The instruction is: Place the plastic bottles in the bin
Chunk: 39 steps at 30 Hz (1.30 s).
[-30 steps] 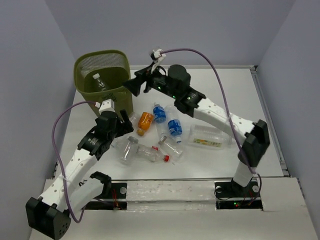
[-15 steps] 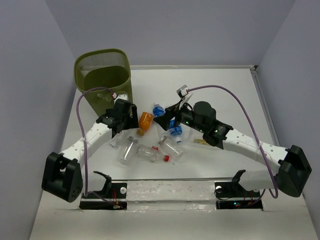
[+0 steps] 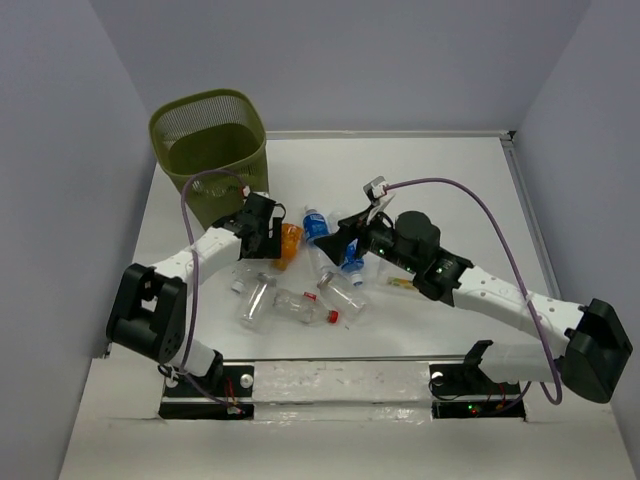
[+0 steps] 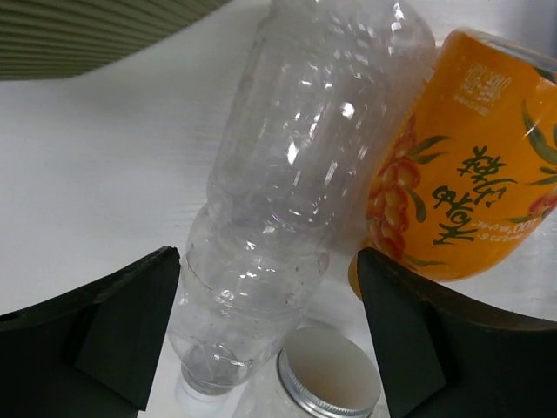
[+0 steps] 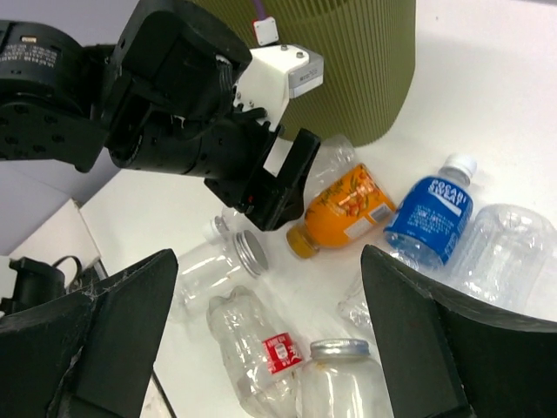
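Note:
Several plastic bottles lie in a pile at the table's middle. They include an orange-label bottle (image 3: pixel 290 243), blue-label bottles (image 3: pixel 316 226) and a red-label bottle (image 3: pixel 303 308). The olive mesh bin (image 3: pixel 208 140) stands at the far left. My left gripper (image 3: pixel 268 238) is open and low, its fingers either side of a clear unlabelled bottle (image 4: pixel 296 192) and apart from it. The orange-label bottle (image 4: pixel 461 174) lies just to its right. My right gripper (image 3: pixel 342 236) is open and empty, above the pile. The red-label bottle (image 5: pixel 261 357) and the blue-label one (image 5: pixel 431 209) show below it.
A clear jar with a silver lid (image 4: pixel 329 376) lies under the left gripper's view. Another silver-lidded jar (image 5: pixel 341 383) lies by the red-label bottle. The bin's wall (image 5: pixel 348 61) is close behind the left gripper (image 5: pixel 218 131). Grey walls enclose the table.
My right gripper has come away from the bin's rim down over the pile. My left gripper has come down to straddle the clear bottle beside the orange one.

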Available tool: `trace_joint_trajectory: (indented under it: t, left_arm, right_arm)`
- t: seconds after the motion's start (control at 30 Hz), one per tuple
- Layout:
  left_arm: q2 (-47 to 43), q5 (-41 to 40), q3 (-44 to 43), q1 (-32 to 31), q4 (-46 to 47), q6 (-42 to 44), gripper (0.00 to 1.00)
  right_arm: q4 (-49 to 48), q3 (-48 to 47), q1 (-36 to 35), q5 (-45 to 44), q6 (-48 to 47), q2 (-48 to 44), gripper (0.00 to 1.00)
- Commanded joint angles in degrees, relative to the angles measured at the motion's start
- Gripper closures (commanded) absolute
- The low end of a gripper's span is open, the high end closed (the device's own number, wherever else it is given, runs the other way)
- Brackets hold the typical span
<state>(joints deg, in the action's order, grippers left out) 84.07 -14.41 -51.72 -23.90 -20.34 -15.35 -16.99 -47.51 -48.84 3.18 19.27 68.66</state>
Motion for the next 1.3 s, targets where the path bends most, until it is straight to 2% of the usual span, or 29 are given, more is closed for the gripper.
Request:
trace_joint_trajectory:
  t: [0.0, 0.2, 0.33, 0.47, 0.57, 0.6, 0.63, 0.9, 1.0, 1.07, 1.17, 1.27]
  left_arm:
    - [2.4, 4.0, -1.1, 0.3, -2.0, 0.3, 0.12]
    - [-0.1, 4.1, 0.2, 0.0, -2.4, -0.7, 0.18]
    - [-1.1, 3.9, 0.1, 0.0, -2.3, -0.9, 0.39]
    - [-5.9, 3.6, -0.5, 0.0, -1.5, -1.3, 0.40]
    - [-11.5, 4.6, -2.1, 0.0, -1.1, -1.6, 0.40]
    - [-13.1, 6.1, -3.2, 0.0, -1.0, -1.5, 0.40]
    - [-16.2, 7.2, -3.7, 0.0, -0.5, -1.2, 0.40]
    - [-27.9, 15.9, -13.0, -0.1, 4.9, -1.8, 0.41]
    - [-28.8, 13.8, -18.0, -0.1, 7.8, -2.4, 0.41]
    - [-28.2, 9.2, -19.7, 0.0, 11.1, -2.8, 0.41]
    - [-25.9, 2.7, -24.1, 0.7, 15.2, -2.9, 0.40]
    - [-22.4, -1.1, -27.5, 3.0, 17.0, -2.7, 0.40]
  right_arm:
    - [-2.2, 2.0, -0.3, -2.3, 0.8, -0.3, 0.09]
    - [-2.2, 5.1, -0.3, -2.8, 2.8, -1.8, 0.09]
    - [-1.2, 6.9, -0.3, -5.0, 3.8, -2.0, 0.09]
    - [2.6, 6.6, -0.3, -5.9, 4.0, -0.5, 0.11]
    - [4.9, 6.1, -0.3, -3.6, 2.7, 1.0, 0.20]
    - [6.5, 5.6, -0.3, 1.1, 2.4, 2.6, 0.23]
    - [7.5, 4.3, -0.3, 4.1, 1.4, 3.3, 0.23]
    - [11.6, 0.6, -7.5, 7.0, -2.4, 5.6, 0.27]
    - [13.7, -1.0, -10.2, 7.8, -4.2, 8.4, 0.27]
    - [15.1, -2.8, -12.4, 7.4, -5.8, 11.5, 0.26]
    - [19.1, -5.7, -14.3, 6.0, -8.0, 15.2, 0.16]
    - [21.3, -8.0, -14.4, 5.7, -10.6, 17.6, 0.15]
